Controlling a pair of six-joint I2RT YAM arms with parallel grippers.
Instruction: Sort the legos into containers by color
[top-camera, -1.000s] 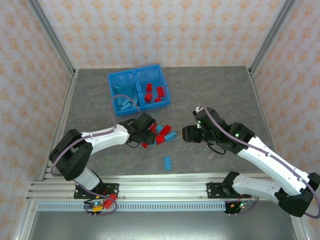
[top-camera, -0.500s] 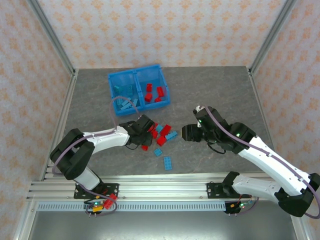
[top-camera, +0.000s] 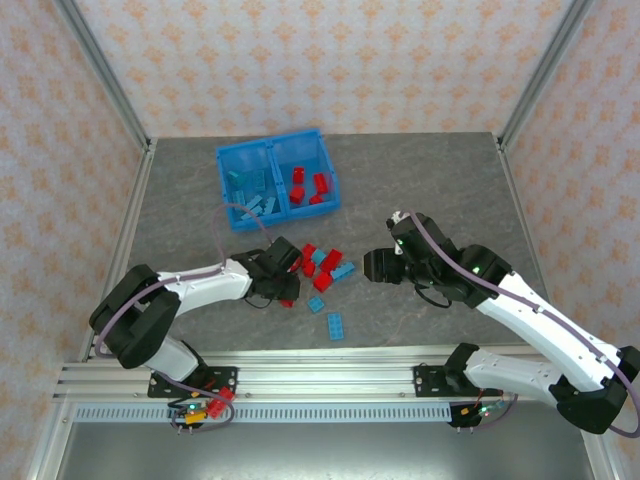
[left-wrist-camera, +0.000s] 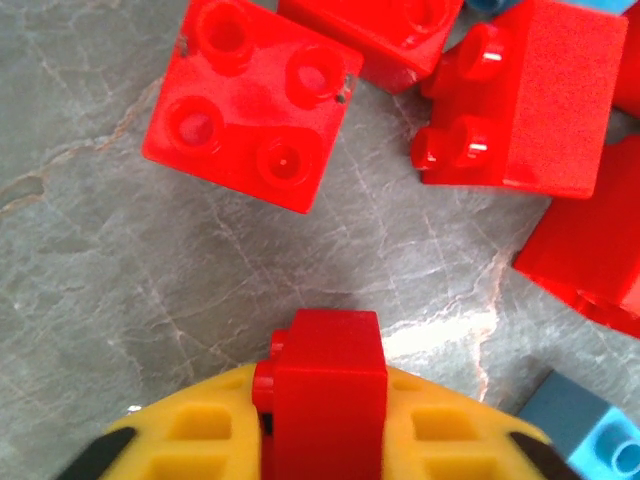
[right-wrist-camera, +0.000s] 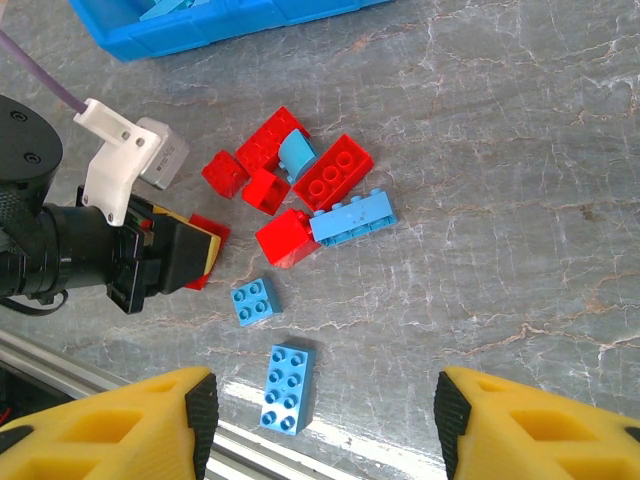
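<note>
Loose legos lie mid-table: red ones (top-camera: 326, 264) bunched with two light blue ones (top-camera: 343, 270), and two more blue ones (top-camera: 335, 326) nearer the front. My left gripper (top-camera: 287, 292) sits at the left side of the bunch, shut on a small red lego (left-wrist-camera: 325, 395) held between its yellow fingers (left-wrist-camera: 190, 440) just above the table. Other red legos (left-wrist-camera: 250, 105) lie just beyond it. My right gripper (right-wrist-camera: 325, 420) hovers open and empty above bare table to the right of the bunch. The containers are one blue bin (top-camera: 270, 144): light blue legos (top-camera: 250, 195) left, red ones (top-camera: 310, 185) right.
The metal rail (top-camera: 330, 380) runs along the near table edge, close to the blue 2x4 lego. Patterned walls and frame posts (top-camera: 105, 80) enclose the table. A purple cable (top-camera: 235, 205) loops above the left arm.
The left jaws have closed on the red lego and the gripper has drawn slightly back toward the near left. A small blue lego now lies apart from the bunch. The right arm has stayed still.
</note>
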